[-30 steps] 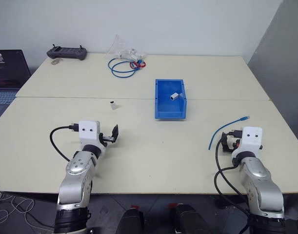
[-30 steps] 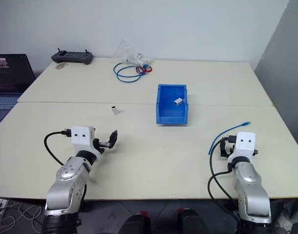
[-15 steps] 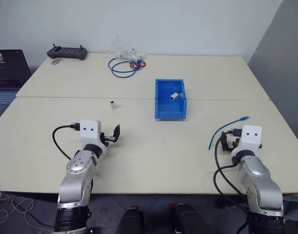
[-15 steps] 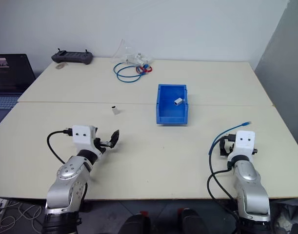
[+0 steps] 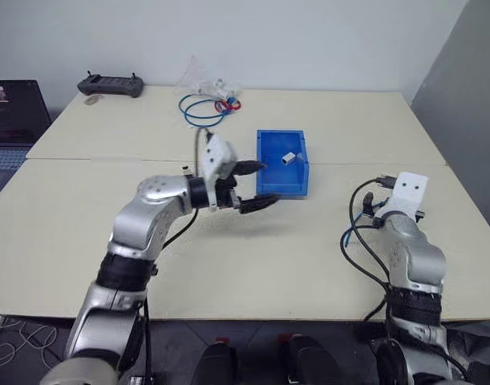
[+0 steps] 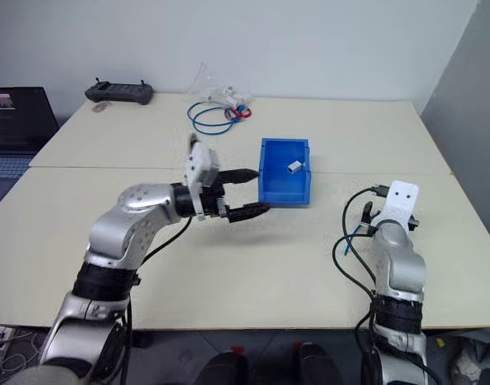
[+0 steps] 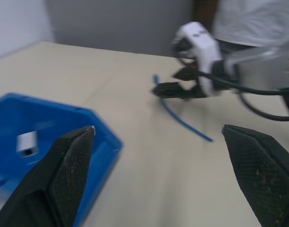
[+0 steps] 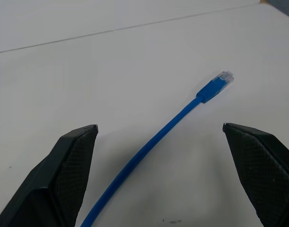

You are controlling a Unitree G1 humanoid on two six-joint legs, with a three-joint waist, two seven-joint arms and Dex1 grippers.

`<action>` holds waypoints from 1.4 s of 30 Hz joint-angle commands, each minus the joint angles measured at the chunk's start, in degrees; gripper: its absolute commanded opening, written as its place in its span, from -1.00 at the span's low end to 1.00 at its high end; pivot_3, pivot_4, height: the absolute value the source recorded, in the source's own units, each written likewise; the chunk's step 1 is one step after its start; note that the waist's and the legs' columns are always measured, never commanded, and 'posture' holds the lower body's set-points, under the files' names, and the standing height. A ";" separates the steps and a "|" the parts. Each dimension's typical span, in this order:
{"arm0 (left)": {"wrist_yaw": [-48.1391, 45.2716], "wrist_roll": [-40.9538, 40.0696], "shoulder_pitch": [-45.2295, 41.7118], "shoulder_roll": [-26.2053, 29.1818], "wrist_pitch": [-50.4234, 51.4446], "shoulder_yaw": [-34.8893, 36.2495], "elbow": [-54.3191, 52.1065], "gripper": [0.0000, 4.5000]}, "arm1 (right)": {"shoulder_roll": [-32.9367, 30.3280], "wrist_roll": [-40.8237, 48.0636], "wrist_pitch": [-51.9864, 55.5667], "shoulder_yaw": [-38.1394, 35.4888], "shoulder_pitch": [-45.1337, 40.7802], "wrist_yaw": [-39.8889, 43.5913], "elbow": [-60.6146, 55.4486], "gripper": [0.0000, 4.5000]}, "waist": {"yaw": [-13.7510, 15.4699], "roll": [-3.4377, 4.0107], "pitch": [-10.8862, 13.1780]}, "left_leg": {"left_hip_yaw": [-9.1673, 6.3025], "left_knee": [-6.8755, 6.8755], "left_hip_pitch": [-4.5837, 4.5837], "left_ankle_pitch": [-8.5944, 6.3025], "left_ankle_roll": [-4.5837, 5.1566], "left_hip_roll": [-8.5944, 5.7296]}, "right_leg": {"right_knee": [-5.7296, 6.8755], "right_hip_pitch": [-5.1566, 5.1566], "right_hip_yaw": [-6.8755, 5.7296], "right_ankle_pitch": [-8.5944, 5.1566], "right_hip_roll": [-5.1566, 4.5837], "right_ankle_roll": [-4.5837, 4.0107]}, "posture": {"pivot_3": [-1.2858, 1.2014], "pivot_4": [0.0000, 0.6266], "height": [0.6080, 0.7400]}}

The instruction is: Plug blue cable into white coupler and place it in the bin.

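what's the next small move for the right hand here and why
Probably lower the right hand onto the blue cable and close on it near the plug. Its fingers stand wide open with the cable lying loose on the table between them, held by nothing. The left hand, also open and empty, hovers by the bin, where a small white block lies.

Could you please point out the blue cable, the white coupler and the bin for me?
blue cable (image 8: 168, 125), right wrist view, on the middle of its blue length.
white coupler (image 6: 293, 168), right eye view, on the small block's top face.
bin (image 6: 284, 195), right eye view, on the near outer wall.
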 commanded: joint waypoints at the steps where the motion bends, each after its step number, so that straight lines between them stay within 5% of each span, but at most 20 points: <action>1: -4.55 1.97 -3.99 -0.69 -4.20 -1.76 4.69 1.00 | -0.47 -1.78 -3.63 -1.83 -2.87 -3.83 5.12 1.00 | -0.07 0.00 0.00 | -0.01 -0.01 0.00 0.00 0.00 0.02 | 0.01 0.00 0.02 0.00 -0.02 -0.01 | 0.03 -0.52 1.00; 13: -6.19 3.21 -5.69 -3.06 -4.75 -1.83 6.81 1.00 | 3.91 -1.28 -8.62 -2.71 -5.92 -9.38 13.72 1.00 | -0.38 0.03 0.01 | -0.04 0.04 0.00 0.00 0.02 0.07 | 0.04 0.00 0.00 -0.01 -0.03 -0.02 | 0.03 -0.52 1.00; 33: -7.66 4.94 -5.71 -3.11 -4.53 -2.32 6.88 1.00 | 1.40 -2.15 -14.81 1.25 -7.40 -6.64 19.77 -0.96 | -1.07 0.03 0.01 | -0.06 0.04 0.01 0.02 0.04 0.07 | 0.05 0.03 0.00 0.00 -0.03 0.00 | 0.03 -0.52 1.00; 40: -8.36 3.09 -0.10 2.18 -0.13 -0.29 -0.30 1.00 | -8.98 2.35 -9.92 9.80 0.79 17.20 2.86 -0.96 | -1.03 0.08 0.04 | -0.05 0.01 -0.03 0.01 0.05 0.02 | 0.01 0.00 0.02 -0.01 -0.03 0.00 | 0.03 -0.52 1.00; 42: -7.46 1.90 7.36 6.59 1.38 3.18 -6.17 1.00 | -19.74 6.77 -10.88 13.52 6.27 35.14 -5.99 -0.96 | -1.24 0.20 0.12 | -0.03 0.00 -0.02 0.00 0.05 0.04 | 0.02 -0.01 0.05 -0.01 -0.03 0.00 | 0.03 -0.52 1.00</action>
